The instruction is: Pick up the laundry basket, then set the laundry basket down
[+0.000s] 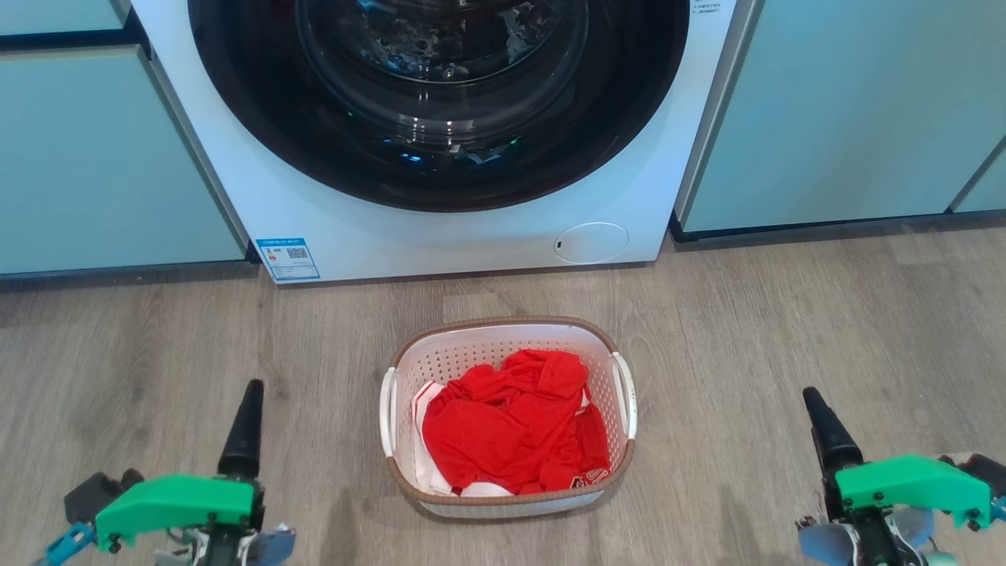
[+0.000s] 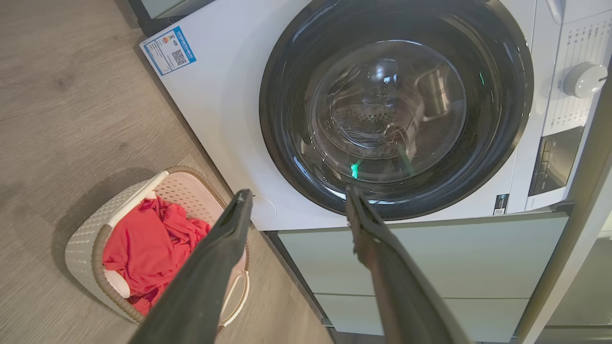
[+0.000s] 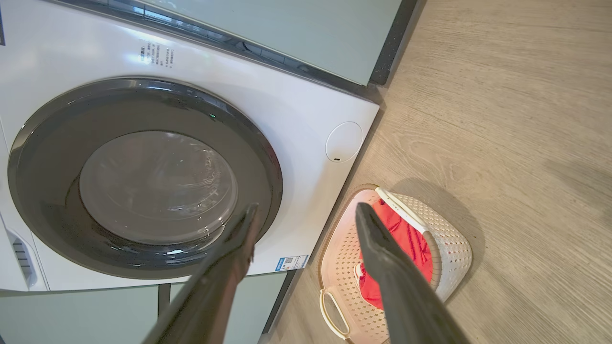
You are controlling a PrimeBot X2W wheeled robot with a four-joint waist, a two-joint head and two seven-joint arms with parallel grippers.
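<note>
Plainly, the risks lie in the approach, since nothing is gripped yet. The basket (image 1: 503, 322) stands on the floor (image 1: 157, 346) between the two pairs of fingers, a little ahead of their tips and just in front of the washer (image 1: 471, 236).

On the left, the left gripper (image 2: 297, 192) hangs well out to the side of the basket. If that arm swings in too low, a finger could hit the perforated wall and shove the light basket askew. The left handle (image 1: 387, 413) is a thin white loop lying close against the rim, so a finger that misses it would likely slide off the plastic.

In the middle, the red clothes (image 1: 511, 424) are heaped loosely. A lift with one side higher than the other could spill them.

On the right, the right handle (image 1: 626, 393) poses the same trouble. If the right gripper (image 3: 307, 207) closes out of step with the left, I judge the basket would twist or be nudged into the washer.

As for the fingers, the left pair stand wide apart with nothing between them, touching nothing; the basket sits below and inward of them. The right pair are spread just as wide and are likewise empty, with the basket inward of them and clear of both tips.
</note>
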